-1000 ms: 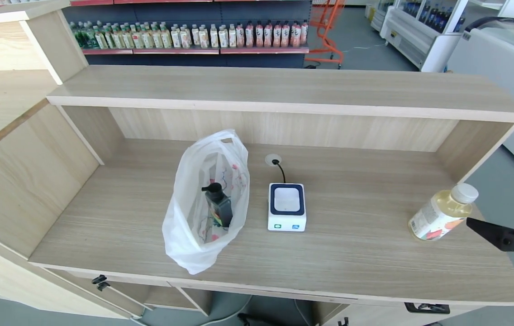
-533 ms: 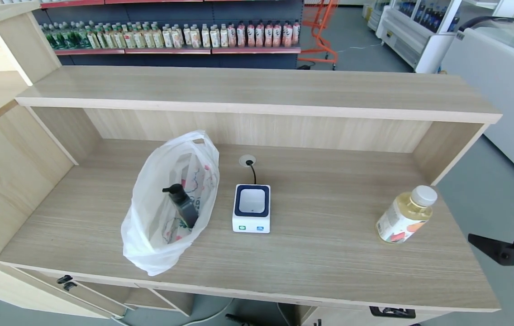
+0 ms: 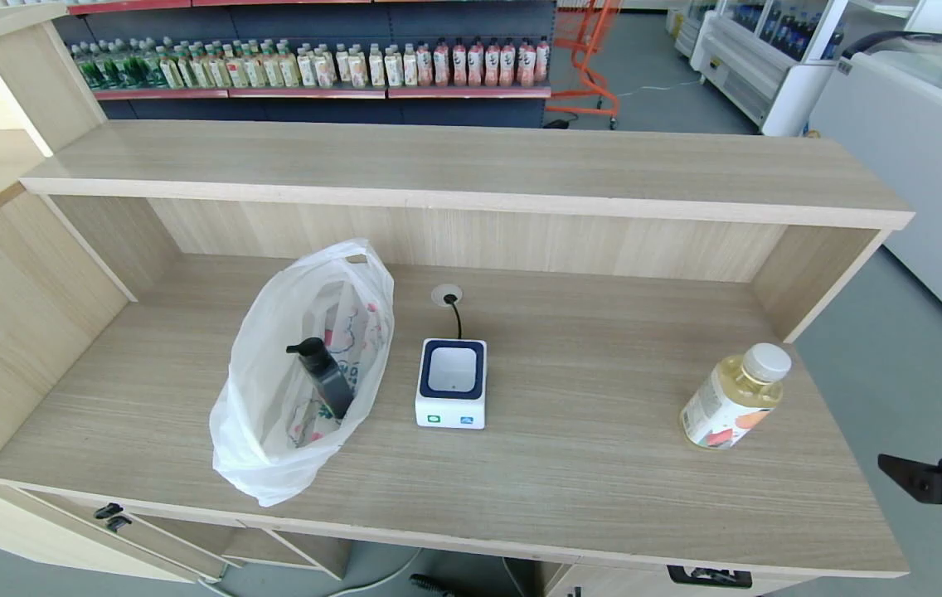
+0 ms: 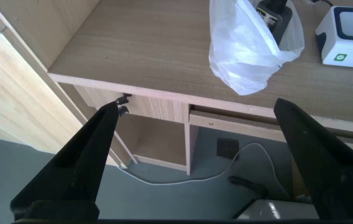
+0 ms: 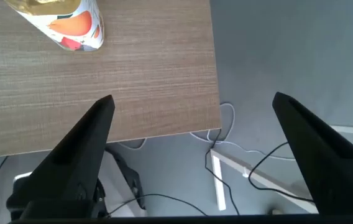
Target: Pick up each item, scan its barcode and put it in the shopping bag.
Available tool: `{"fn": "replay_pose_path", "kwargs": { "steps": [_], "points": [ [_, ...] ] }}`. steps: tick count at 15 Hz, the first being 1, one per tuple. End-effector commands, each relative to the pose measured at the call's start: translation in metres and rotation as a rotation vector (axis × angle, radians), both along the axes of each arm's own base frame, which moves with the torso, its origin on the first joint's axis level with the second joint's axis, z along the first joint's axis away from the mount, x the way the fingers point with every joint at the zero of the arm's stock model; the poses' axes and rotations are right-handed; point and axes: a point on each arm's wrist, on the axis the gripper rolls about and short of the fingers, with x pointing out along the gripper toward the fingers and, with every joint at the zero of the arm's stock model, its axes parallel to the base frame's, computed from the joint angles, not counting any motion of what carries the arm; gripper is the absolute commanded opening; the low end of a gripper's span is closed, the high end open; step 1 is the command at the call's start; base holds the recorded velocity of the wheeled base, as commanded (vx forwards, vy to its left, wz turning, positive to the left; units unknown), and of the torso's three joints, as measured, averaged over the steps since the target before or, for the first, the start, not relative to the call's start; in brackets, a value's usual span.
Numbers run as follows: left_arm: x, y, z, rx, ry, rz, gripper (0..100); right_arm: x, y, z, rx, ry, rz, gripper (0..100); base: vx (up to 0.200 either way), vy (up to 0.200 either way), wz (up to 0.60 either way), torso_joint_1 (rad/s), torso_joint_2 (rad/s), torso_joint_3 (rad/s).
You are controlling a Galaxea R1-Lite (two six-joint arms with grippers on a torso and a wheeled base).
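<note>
Gaping jaws, left gripper (image 4: 196, 104) facing shopping bag (image 4: 245, 50), right gripper (image 5: 193, 98) near bottle (image 5: 61, 22)

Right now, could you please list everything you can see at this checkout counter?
light wooden counter: one, beige, in front of the robot
thin plastic shopping bag: one, white, on the counter's left part
pump-top plastic bottle: one, black, inside the bag
box-shaped barcode scanner: one, white with dark blue rim, right of the bag
capped drink bottle: one, pale yellow, standing at the counter's right end
shelved bottles: many, mixed colours, behind the counter
left end effector: black, open, before the counter's front-left edge
right end effector: black, open, off the front-right corner
</note>
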Motion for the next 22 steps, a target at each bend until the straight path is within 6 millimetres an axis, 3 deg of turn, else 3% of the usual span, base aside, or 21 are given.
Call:
{"fn": "replay_pose_path", "kwargs": {
  "steps": [1,5,13,22],
  "points": [
    [0.0,0.0,0.0,0.0,0.001,0.001,100,0.024,0.002,-0.017,0.028,0.042,0.037,100,0.0,0.0,0.0,0.0,0.0,0.0],
    [0.0,0.0,0.0,0.0,0.001,0.001,100,0.067,0.006,-0.04,0.106,-0.065,0.136,100,0.0,0.0,0.0,0.0,0.0,0.0],
    [0.0,0.0,0.0,0.0,0.001,0.001,100,0.102,0.038,-0.064,0.137,-0.094,0.244,100,0.0,0.0,0.0,0.0,0.0,0.0],
    [0.0,0.0,0.0,0.0,0.0,0.001,100,0.13,0.05,-0.082,0.163,-0.156,0.253,100,0.0,0.0,0.0,0.0,0.0,0.0]
  ]
}}
